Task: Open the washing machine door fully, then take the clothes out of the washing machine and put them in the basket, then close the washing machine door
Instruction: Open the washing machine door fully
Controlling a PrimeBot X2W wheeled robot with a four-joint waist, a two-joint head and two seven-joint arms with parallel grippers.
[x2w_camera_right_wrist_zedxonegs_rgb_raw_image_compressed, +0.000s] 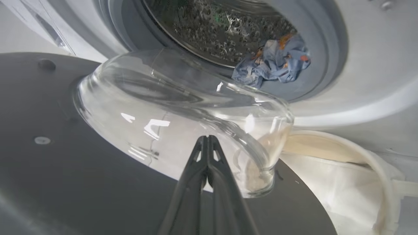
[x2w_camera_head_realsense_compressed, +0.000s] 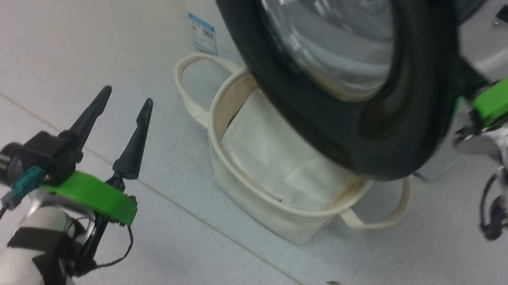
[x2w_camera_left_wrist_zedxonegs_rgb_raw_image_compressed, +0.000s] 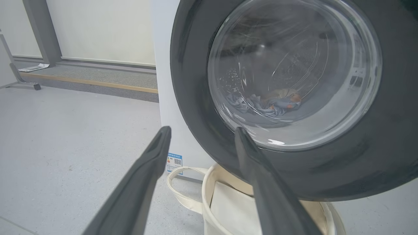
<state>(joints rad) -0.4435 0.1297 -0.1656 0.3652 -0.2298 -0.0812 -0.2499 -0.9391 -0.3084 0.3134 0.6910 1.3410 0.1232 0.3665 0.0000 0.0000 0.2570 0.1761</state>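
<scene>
Grey floor [x2w_camera_head_realsense_compressed: 46,25], white washer [x2w_camera_right_wrist_zedxonegs_rgb_raw_image_compressed: 375,65] ahead. Part-open door [x2w_camera_head_realsense_compressed: 414,112] over basket [x2w_camera_head_realsense_compressed: 246,187], just beyond spread left hand [x2w_camera_head_realsense_compressed: 128,93]. Right hand [x2w_camera_right_wrist_zedxonegs_rgb_raw_image_compressed: 205,138] pressed together by door's inner side; clothes [x2w_camera_right_wrist_zedxonegs_rgb_raw_image_compressed: 274,62] beyond its tips, in drum [x2w_camera_right_wrist_zedxonegs_rgb_raw_image_compressed: 212,29]. Opening step, probably; next, wider swing needed.

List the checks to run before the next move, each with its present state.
1. Door fully open: not ok, only partway.
2. Right gripper shut, by the door's inner face: ok; contact with it, cannot tell.
3. Left gripper open, holding nothing: ok.
4. Clothes in sight inside the washing machine: ok.
5. Basket free from above: not ok, the door hangs over it.
</scene>
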